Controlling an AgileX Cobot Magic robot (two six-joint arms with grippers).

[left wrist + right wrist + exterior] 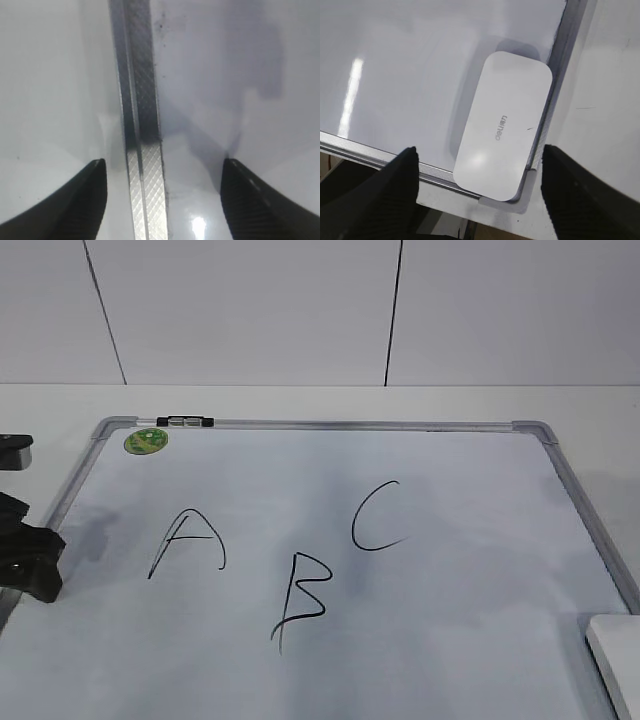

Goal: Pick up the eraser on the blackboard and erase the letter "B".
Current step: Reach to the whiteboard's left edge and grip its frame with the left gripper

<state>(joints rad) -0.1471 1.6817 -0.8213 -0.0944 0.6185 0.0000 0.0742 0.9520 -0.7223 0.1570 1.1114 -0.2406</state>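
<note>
The eraser (504, 126) lies flat in the near right corner of the board (330, 450), its long side against the right frame rail and its short end touching the near rail. In the exterior view only a white piece of it shows at the bottom right. The letter B (300, 595) is near the middle of the board, toward the near edge, between the A (188, 540) and the C (375, 517) — well apart from the eraser.

The right gripper (477, 200) hangs above the eraser with its fingers spread wide and nothing between them. The left gripper (162, 200) is also spread apart and empty, over the left frame rail (142, 125) of the board.

The eraser looks like a light, stiff plastic block with a smooth and probably slippery top. I judge the best hold is across its narrow width, on the two long sides near the middle. The frame rail sits tight against one long side — so a finger may not fit there easily, and the block could slide.
</note>
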